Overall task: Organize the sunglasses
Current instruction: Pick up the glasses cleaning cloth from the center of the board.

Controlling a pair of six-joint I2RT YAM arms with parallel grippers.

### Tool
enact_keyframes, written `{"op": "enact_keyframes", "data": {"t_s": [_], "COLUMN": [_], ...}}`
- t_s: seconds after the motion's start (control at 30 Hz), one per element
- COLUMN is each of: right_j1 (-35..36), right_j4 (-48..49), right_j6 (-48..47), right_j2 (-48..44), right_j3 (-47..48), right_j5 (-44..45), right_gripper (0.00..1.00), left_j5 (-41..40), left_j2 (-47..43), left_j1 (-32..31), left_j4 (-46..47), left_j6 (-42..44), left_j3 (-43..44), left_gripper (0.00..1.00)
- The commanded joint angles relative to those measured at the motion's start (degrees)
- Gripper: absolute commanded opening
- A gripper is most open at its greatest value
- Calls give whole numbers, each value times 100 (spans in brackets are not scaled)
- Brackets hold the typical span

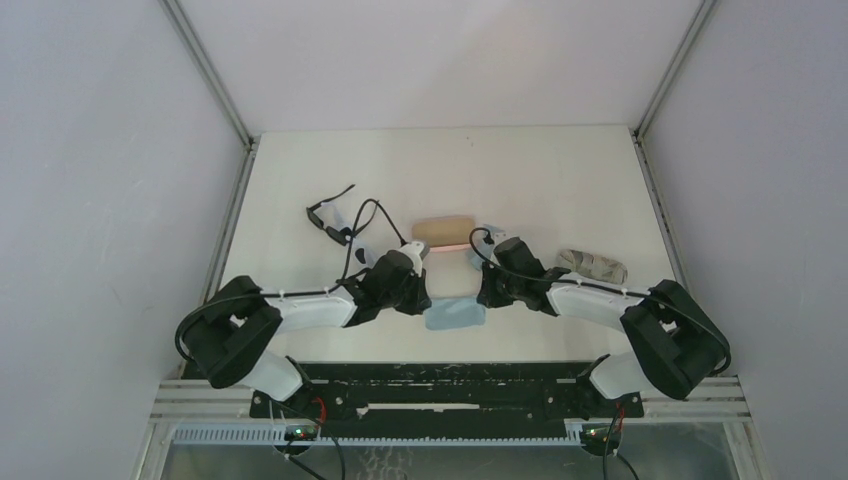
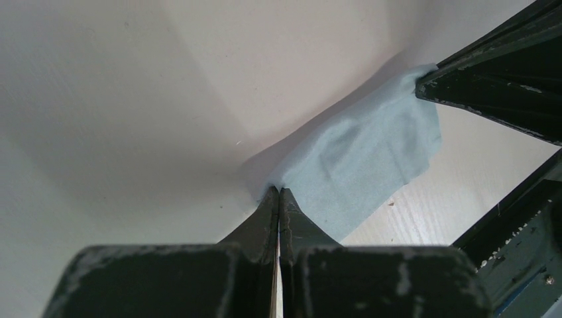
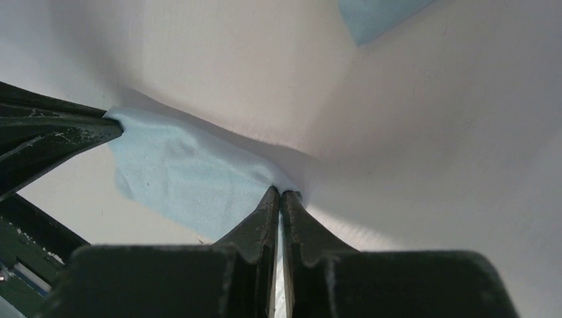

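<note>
Plain grey walls (image 1: 100, 150) are enclosing a cream table (image 1: 560, 180); soft, even light is falling across it.

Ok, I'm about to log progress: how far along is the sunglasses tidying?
Early. Nothing looks done: the black sunglasses lie at the table's far left, apart from the tan case. In hand: left claw and right claw each pinch a corner of the light-blue cloth. Left: organizing the sunglasses themselves; I can't make out a white pair.
</note>
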Motion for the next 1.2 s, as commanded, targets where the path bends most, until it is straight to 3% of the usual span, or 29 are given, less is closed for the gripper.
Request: {"op": "enact_keyframes", "data": {"t_s": [0.0, 0.47, 1.17], "right_j1": [6, -83, -749], "right_j4": [158, 245, 212], "right_j6": [-161, -442, -858], "right_j2": [-364, -628, 619], "right_j3": [137, 449, 1982], "right_j5": [142, 146, -354], "right_gripper": [0, 0, 0], "left_j5": [52, -143, -94], "left_j2": [-436, -879, -222], "left_j1": [20, 259, 1054], "left_j4": [228, 190, -191], "left_j6": [-72, -141, 111], "left_j3": [141, 167, 1439], "left_gripper": [0, 0, 0]}}
